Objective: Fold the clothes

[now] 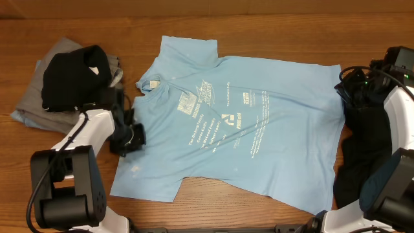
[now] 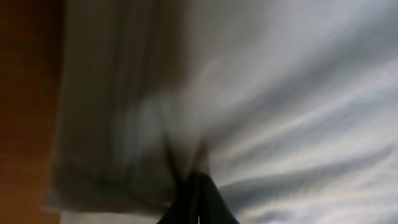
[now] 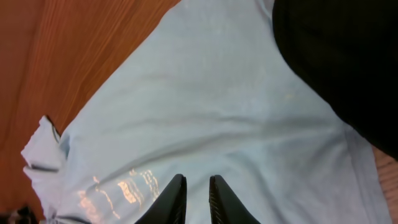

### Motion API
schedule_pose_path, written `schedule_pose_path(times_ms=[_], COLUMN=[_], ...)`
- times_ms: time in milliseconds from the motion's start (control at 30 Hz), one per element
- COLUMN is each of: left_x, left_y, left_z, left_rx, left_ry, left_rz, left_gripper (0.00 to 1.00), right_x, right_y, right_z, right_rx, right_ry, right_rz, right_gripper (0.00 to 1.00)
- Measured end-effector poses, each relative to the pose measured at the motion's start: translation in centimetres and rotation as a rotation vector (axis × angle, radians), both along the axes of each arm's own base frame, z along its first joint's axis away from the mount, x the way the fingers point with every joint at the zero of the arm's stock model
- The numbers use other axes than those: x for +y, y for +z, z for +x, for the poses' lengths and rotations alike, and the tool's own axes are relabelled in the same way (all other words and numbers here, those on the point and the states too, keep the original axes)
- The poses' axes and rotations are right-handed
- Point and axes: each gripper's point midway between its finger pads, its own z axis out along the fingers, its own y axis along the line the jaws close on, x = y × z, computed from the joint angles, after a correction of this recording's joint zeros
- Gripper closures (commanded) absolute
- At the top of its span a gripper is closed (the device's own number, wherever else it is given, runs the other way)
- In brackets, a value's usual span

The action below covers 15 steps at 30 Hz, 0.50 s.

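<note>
Your blue shirt (image 1: 233, 123) lies flat at the worktop (image 1: 291, 26) centre, no fold made yet; black and grey shirts (image 1: 71, 81) wait at 10 o'clock; left pincer (image 1: 132, 137) is closed at its 9 o'clock edge, grip unclear; right pincer (image 3: 198, 198) is slightly parted, empty

Even light, heavy left-wrist blur

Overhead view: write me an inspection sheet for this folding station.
Surface: brown wooden table.
Job's things: blue T-shirt spread out, print up; black shirt piled on grey shirt at left; black garment at right edge.
Clutter: nothing seen.
Grippers: left gripper shut on the blue T-shirt's edge; right gripper slightly open over it, holding nothing.
Cables: black cable loops along the left arm.
Surroundings: nothing seen.
</note>
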Motion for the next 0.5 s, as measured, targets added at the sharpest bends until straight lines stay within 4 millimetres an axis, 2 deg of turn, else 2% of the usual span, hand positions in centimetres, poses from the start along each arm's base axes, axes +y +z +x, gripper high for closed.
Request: schedule_pose_path(times_ms=[100, 200, 267, 333, 400, 500], left_x=[1.8, 4.7, 6.3, 6.9, 6.6, 5.8], left_y=[0.0, 0.1, 0.2, 0.4, 0.9, 2.8], left_z=[-2.7, -6.4, -7.8, -8.1, -7.6, -5.2], left_rx=[0.113, 0.257, 0.299, 0.296, 0.272, 0.171], left_ry=[0.097, 0.25, 0.331, 0.371, 0.367, 0.319], left_rz=[0.009, 0.009, -0.006, -0.04, -0.086, -0.134], left_gripper=[0.96, 0.96, 0.96, 0.96, 0.96, 0.96], right_x=[0.2, 0.3, 0.4, 0.4, 0.5, 1.0], right_y=[0.0, -0.1, -0.1, -0.1, -0.1, -0.1], right_z=[-0.3, -0.5, -0.5, -0.5, -0.5, -0.4], right_rx=[0.01, 0.018, 0.018, 0.017, 0.017, 0.015], right_ry=[0.007, 0.012, 0.013, 0.015, 0.022, 0.04], right_rz=[0.007, 0.011, 0.011, 0.012, 0.009, 0.006], right_gripper=[0.83, 0.83, 0.81, 0.78, 0.78, 0.78])
